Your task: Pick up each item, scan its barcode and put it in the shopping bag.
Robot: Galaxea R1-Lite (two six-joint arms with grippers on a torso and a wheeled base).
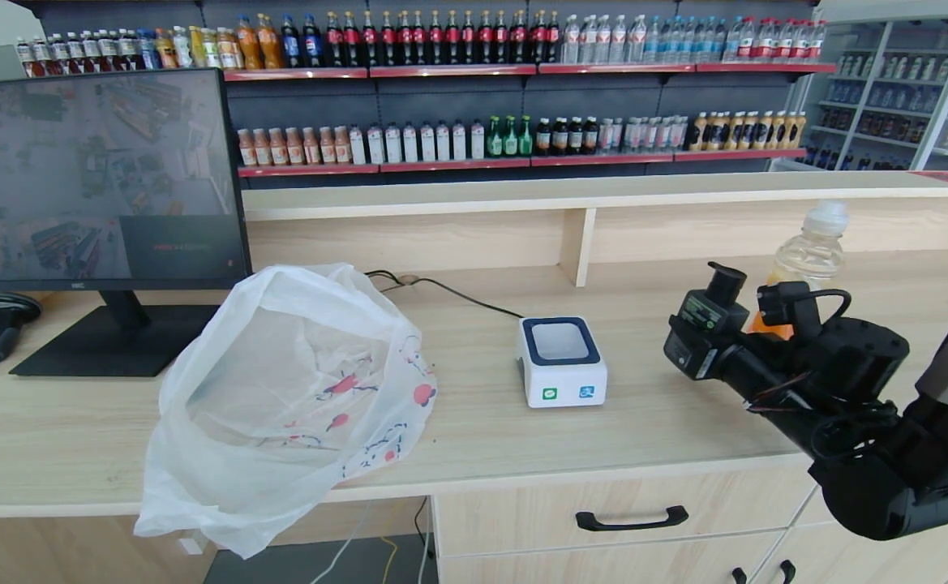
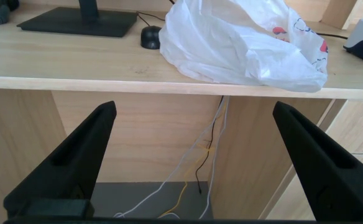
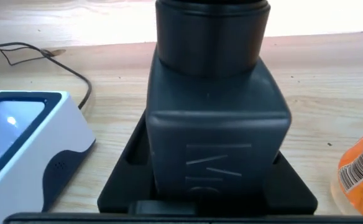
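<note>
Dark bottle (image 1: 705, 320) sits in the right gripper (image 1: 725, 353), in the right half of the head view, raised above the counter (image 1: 644, 414) and leaning toward the upper right of the frame. It has a square, dark grey body with rounded shoulders, a wide black cap on top, and a small label with green on the side turned to the camera. In the right wrist view the same dark bottle (image 3: 215, 118) fills the middle of the frame, and the right gripper (image 3: 209, 193) is closed against its lower part from both sides.

To the left of it in the head view, the white and dark blue scanner (image 1: 561, 361) stands on the counter, apart from the bottle. Further left, the white shopping bag (image 1: 295, 389) lies with its mouth open, and its lower part hangs over the front edge of the counter. An orange drink bottle (image 1: 810, 251) with a white cap stands behind the right arm.

The left gripper (image 2: 194, 162) has its fingers spread wide with nothing between them, in front of the counter, above the height of its top.
</note>
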